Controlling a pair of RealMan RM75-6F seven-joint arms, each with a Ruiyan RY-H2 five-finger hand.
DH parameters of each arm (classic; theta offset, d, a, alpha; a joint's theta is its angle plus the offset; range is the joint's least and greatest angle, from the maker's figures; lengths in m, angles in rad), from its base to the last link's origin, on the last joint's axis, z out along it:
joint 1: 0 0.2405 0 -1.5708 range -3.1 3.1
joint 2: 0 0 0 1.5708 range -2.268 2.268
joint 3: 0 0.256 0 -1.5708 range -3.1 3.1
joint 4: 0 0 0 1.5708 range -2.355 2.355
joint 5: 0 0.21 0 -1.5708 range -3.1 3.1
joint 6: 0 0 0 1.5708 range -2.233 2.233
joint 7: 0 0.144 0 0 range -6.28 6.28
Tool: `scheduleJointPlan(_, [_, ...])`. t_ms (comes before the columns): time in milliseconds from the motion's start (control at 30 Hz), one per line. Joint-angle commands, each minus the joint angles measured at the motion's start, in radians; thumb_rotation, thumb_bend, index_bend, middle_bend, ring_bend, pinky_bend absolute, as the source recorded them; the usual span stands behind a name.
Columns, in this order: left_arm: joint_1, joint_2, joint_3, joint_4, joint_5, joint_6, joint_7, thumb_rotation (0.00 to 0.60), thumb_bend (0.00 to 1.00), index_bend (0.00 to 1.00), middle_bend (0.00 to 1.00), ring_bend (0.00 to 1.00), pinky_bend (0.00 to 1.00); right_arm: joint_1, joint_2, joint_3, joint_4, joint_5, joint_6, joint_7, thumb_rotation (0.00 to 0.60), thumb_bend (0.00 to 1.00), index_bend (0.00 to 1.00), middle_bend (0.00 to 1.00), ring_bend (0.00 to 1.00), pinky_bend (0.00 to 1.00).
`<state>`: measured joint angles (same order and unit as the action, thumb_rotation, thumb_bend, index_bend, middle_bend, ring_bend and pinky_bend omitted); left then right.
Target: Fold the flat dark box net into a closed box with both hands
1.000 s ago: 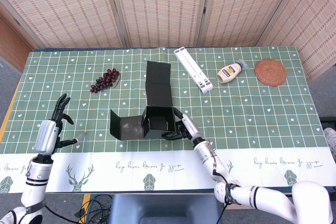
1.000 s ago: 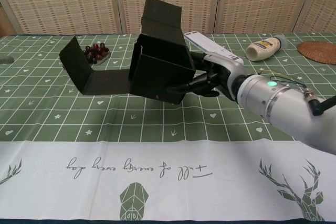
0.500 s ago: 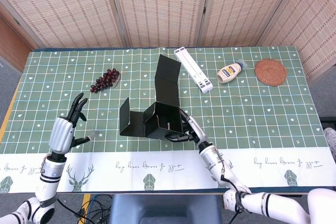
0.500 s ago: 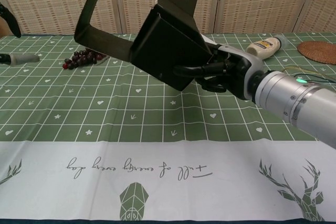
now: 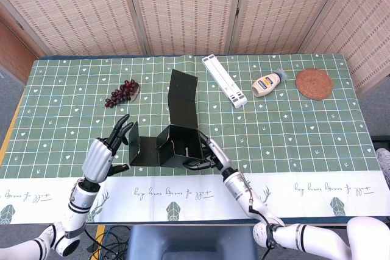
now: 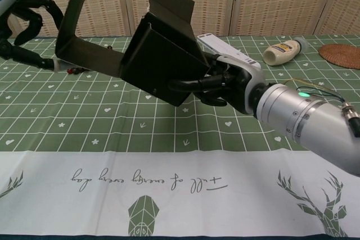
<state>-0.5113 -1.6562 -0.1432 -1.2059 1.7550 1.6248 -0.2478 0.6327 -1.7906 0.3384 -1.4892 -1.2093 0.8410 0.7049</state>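
Note:
The dark box net (image 5: 178, 127) is partly folded into an open-topped box with a tall back flap and a left flap (image 5: 133, 150) standing up. My right hand (image 5: 211, 155) grips the box's right wall and holds it tilted above the table, seen in the chest view as box (image 6: 160, 57) and right hand (image 6: 228, 80). My left hand (image 5: 107, 153) is spread just left of the left flap. In the chest view, the left hand (image 6: 23, 18) sits beside the flap (image 6: 70, 23), holding nothing; its thumb tip is at the flap's edge, and I cannot tell if it touches.
A bunch of dark grapes (image 5: 122, 92) lies behind the left hand. A long white strip (image 5: 224, 80), a squeeze bottle (image 5: 267, 83) and a round woven coaster (image 5: 314, 83) lie at the back right. A folding screen stands behind the table.
My left hand has moved right and up to the box's left flap. The right hand has shifted the box a little left and turned it, so the flap now stands upright.

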Motion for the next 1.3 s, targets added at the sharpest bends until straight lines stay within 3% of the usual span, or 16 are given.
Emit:
scheduleJointPlan(33, [-0.013,0.005,0.013,-0.024,0.005,-0.025,-0.004,0.600,0.10,0.00,0.00,0.51,0.89,0.020,-0.015,-0.007,0.015,-0.002,-0.001,-0.050,0.600,0.34,0.39,0.47,0.80,1.00])
scheduleJointPlan(267, [-0.044,0.019,0.017,-0.068,0.006,-0.069,0.012,0.600,0.10,0.00,0.00,0.50,0.89,0.052,-0.049,-0.010,0.038,0.023,-0.004,-0.142,0.600,0.34,0.39,0.47,0.80,1.00])
scheduleJointPlan(633, [-0.066,0.002,0.039,-0.022,0.023,-0.079,0.024,0.600,0.10,0.00,0.00,0.50,0.89,0.074,-0.073,-0.016,0.073,0.047,-0.010,-0.215,0.600,0.35,0.39,0.47,0.80,1.00])
scheduleJointPlan(733, [-0.073,-0.004,0.053,0.013,0.032,-0.085,0.017,0.600,0.10,0.04,0.00,0.51,0.89,0.082,-0.080,-0.017,0.092,0.056,-0.018,-0.234,0.600,0.35,0.39,0.47,0.80,1.00])
scheduleJointPlan(800, [-0.075,-0.009,0.061,0.036,0.031,-0.094,0.011,0.600,0.10,0.12,0.03,0.51,0.89,0.086,-0.086,-0.017,0.102,0.061,-0.021,-0.245,0.600,0.36,0.39,0.47,0.80,1.00])
scheduleJointPlan(967, [-0.086,-0.051,0.079,0.147,0.037,-0.097,-0.026,0.600,0.10,0.24,0.11,0.53,0.89,0.102,-0.105,-0.019,0.138,0.079,-0.039,-0.275,0.600,0.37,0.39,0.47,0.80,1.00])
scheduleJointPlan(1300, [-0.104,-0.189,0.127,0.430,0.054,-0.084,-0.118,0.600,0.10,0.28,0.16,0.56,0.89,0.127,-0.146,-0.024,0.225,0.104,-0.077,-0.314,0.600,0.37,0.39,0.47,0.80,1.00])
